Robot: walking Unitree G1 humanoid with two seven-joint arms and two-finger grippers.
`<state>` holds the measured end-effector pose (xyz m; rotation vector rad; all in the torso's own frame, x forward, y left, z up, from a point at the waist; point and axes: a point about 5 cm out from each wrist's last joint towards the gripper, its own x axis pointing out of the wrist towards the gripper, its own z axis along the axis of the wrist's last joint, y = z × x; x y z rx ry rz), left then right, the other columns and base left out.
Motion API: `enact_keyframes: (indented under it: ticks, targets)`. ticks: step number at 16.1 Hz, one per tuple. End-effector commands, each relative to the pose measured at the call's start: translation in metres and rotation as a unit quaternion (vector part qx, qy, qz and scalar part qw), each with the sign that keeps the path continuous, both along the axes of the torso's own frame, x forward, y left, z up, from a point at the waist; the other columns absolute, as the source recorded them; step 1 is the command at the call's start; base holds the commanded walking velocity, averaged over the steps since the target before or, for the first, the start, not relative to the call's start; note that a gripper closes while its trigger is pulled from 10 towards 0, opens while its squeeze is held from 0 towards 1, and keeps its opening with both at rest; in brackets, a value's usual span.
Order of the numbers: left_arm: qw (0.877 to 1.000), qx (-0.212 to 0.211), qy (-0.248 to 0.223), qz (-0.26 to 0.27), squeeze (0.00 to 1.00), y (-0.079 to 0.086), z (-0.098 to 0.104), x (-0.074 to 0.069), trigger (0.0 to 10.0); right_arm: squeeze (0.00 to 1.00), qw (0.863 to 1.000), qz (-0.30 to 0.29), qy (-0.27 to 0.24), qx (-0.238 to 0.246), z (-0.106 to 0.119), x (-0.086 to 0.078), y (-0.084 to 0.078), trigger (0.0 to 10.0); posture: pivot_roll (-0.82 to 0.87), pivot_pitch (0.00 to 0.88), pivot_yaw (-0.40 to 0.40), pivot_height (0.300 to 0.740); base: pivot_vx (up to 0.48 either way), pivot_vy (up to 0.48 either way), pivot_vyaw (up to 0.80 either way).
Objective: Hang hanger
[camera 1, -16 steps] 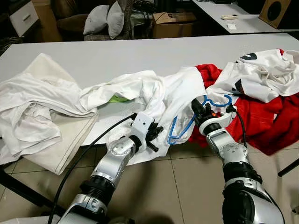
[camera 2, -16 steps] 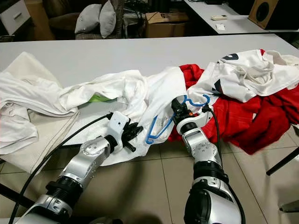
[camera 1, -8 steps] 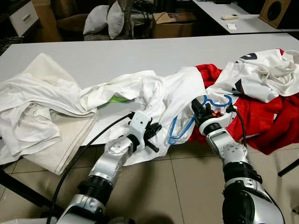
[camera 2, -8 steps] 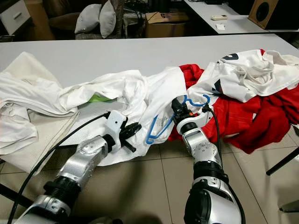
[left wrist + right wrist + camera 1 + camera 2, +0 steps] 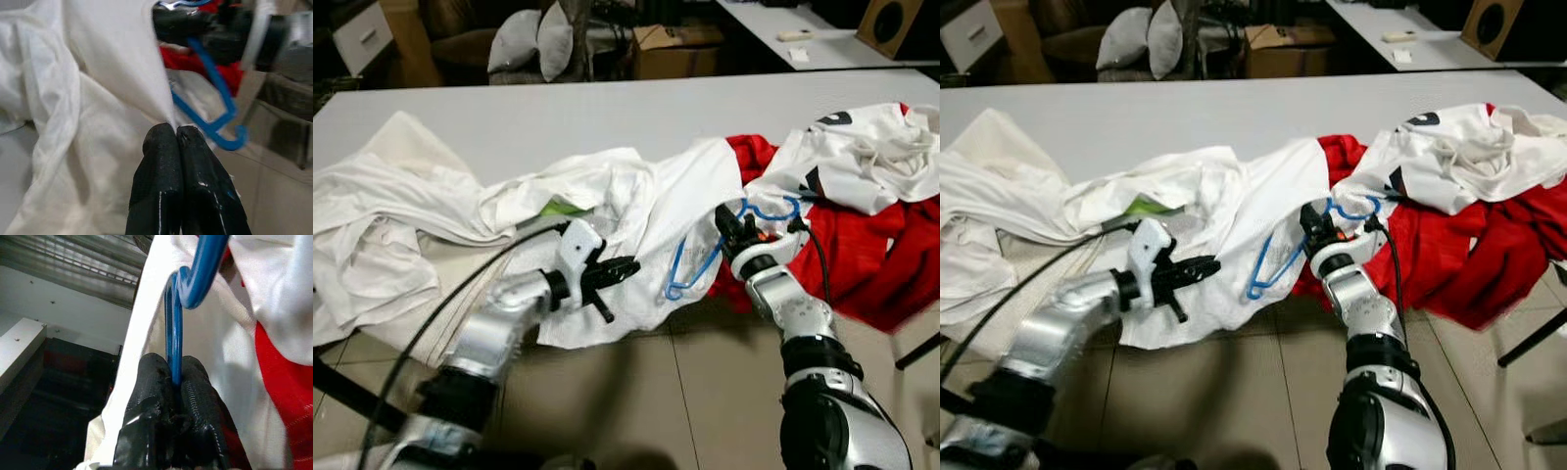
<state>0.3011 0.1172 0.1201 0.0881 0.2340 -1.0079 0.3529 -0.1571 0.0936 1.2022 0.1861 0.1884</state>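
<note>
Since a second ago, swung outward to the left and dragged the pinched white shirt (image 5: pixel 636 211) hem along: left gripper (image 5: pixel 625 264), fingers clamped on that fabric. Unmoved opposite: right gripper (image 5: pixel 171 382), closed on the blue hanger (image 5: pixel 700 257), which juts out between the two grippers over the counter (image 5: pixel 607 117) edge. Best now to keep the hem taut, spread the opening, then steer the hanger's free end inside without snagging.
</note>
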Motion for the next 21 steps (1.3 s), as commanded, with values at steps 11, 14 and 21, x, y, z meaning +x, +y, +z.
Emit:
enact_keyframes:
  ticks: [11, 14, 21]
  targets:
    - [0.992, 0.038, 0.076, -0.091, 0.00, 0.024, 0.009, -0.018, 0.0, 0.00, 0.989, -0.124, -0.015, 0.077, 0.028, 0.023, -0.026, 10.0, -0.01, 0.000, 0.015, 0.740, 0.000, 0.000, 0.00]
    - [0.986, 0.041, 0.106, -0.119, 0.00, 0.027, 0.008, -0.027, 0.0, 0.00, 0.987, -0.138, -0.006, 0.081, 0.029, 0.025, -0.027, 10.0, -0.01, 0.000, 0.014, 0.740, 0.000, 0.000, 0.00]
    - [0.967, 0.032, 0.167, -0.192, 0.00, 0.024, 0.009, -0.051, 0.0, 0.00, 0.979, -0.177, 0.015, 0.103, 0.033, 0.032, -0.028, 10.0, 0.00, 0.000, 0.005, 0.740, 0.000, 0.000, 0.00]
